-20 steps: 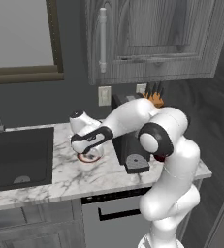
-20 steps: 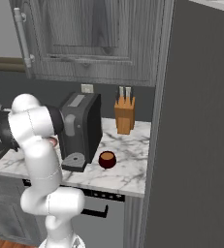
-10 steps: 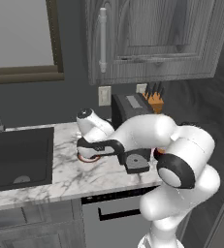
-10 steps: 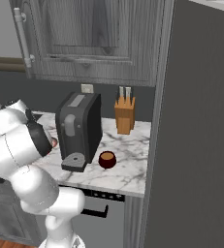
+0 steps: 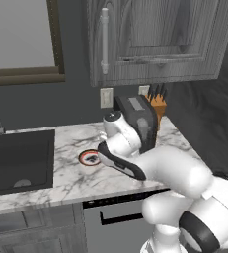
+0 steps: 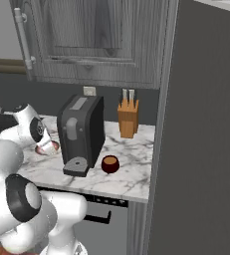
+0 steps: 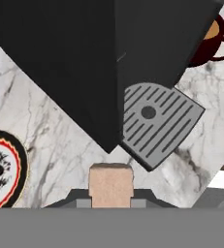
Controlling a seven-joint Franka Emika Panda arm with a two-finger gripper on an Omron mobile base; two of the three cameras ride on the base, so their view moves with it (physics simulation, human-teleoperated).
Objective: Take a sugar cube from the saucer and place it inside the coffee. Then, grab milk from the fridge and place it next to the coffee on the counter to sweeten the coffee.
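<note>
Marble counter (image 7: pixel 45 131) below: the gripper (image 7: pixel 111 186) pinches the sugar cube (image 7: pixel 111 183), carrying it from the saucer (image 7: pixel 4 167) past the coffee machine (image 7: pixel 84 63); next it likely must reach over the coffee (image 7: pixel 211 41) and release

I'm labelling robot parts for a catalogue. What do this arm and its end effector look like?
The arm is glossy white with rounded, bulbous links and dark grey to black bands at its joints. No loose cables or lettering show. The end effector ends in small dark grey finger tips, seen at the bottom of the hand view.
</note>
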